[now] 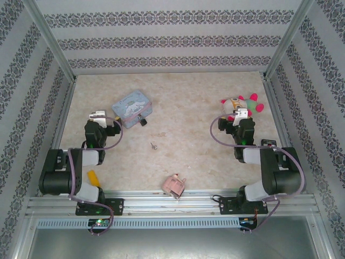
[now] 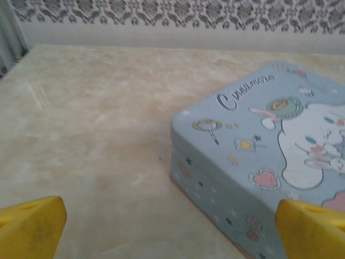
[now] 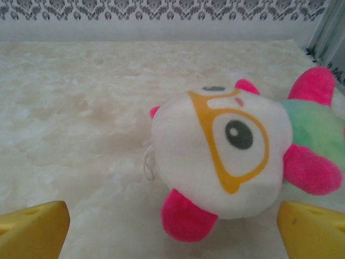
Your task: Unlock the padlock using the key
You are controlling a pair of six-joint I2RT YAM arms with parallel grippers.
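A small yellow object lies on the pale marbled worktop, close to the left arm's base. Further back, the left tool sits low over the worktop with its yellow fingers spread wide and nothing between them. In the left wrist view this tool faces the corner of a light-blue tin.

The tin lies flat just right of the left tool, turned at an angle. Its lid carries a white long-eared cartoon animal, hearts, stars and a curly handwritten word. The word starts with a large "C" and the rest is too blurred to read.

The padlock, small and black, sits at the tin's near right corner. Whether it hangs from the tin or only lies against it cannot be told. The key, tiny and grey, lies loose on the worktop a little nearer the arms, apart from the padlock and well apart from both tools.

A pink block rests at the near edge, roughly between the two arm bases.

On the right, the right tool hovers just in front of a soft toy. In the right wrist view the toy is white with orange goggles, pink limbs and a green body. The tool has its yellow fingers spread wide to either side, gripping nothing.
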